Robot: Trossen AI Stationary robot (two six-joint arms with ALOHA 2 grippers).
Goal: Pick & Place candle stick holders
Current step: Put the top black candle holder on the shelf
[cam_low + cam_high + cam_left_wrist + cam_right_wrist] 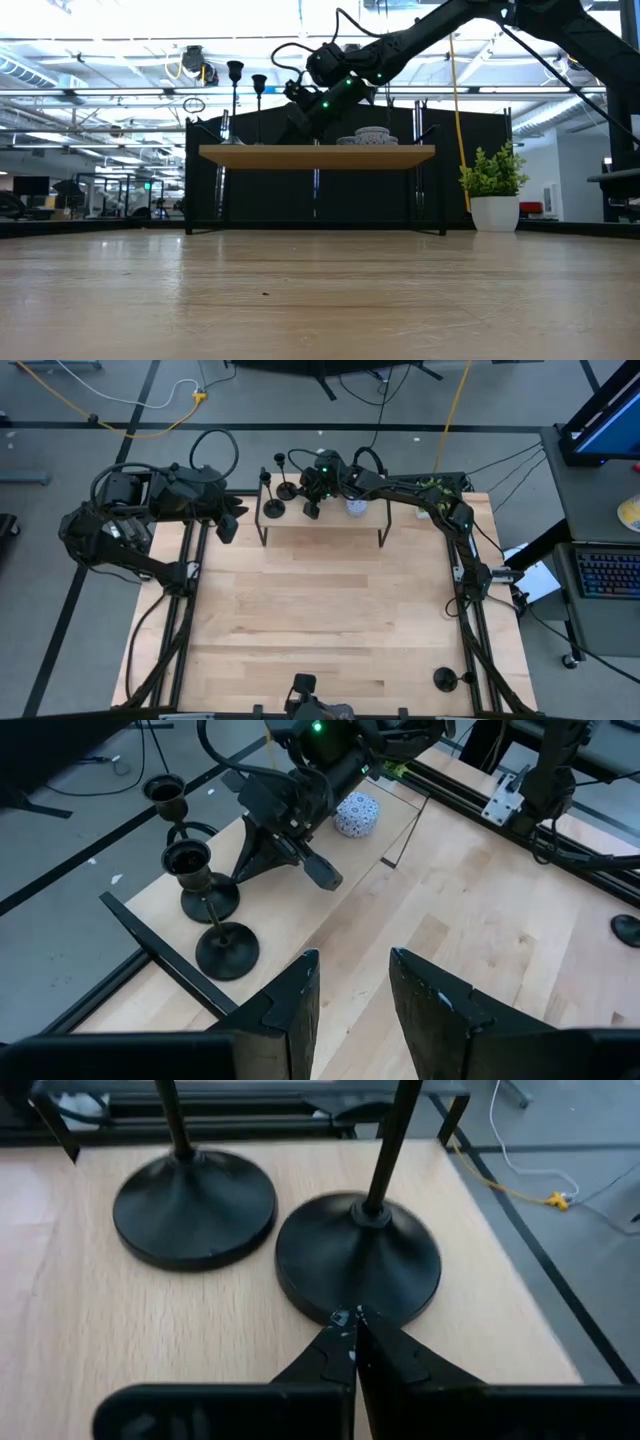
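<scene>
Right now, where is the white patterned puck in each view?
High: white patterned puck on the wooden shelf, right of its middle.
Low: puck on the shelf top, picture's upper middle.
Left wrist: puck upper middle, on the shelf.
Right wrist: not in it.
Shared landmark: the wooden shelf.

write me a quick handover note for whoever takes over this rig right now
Right gripper: shut, empty, fingertips at the base edge of a candle stick holder on the raised shelf.
Left gripper: slightly open, empty, waiting at the table's left far corner.
Holders: two stand side by side on the shelf; the second is next to the first. A third holder sits on the table near the right front corner.
Left: the third holder still to be moved.
</scene>
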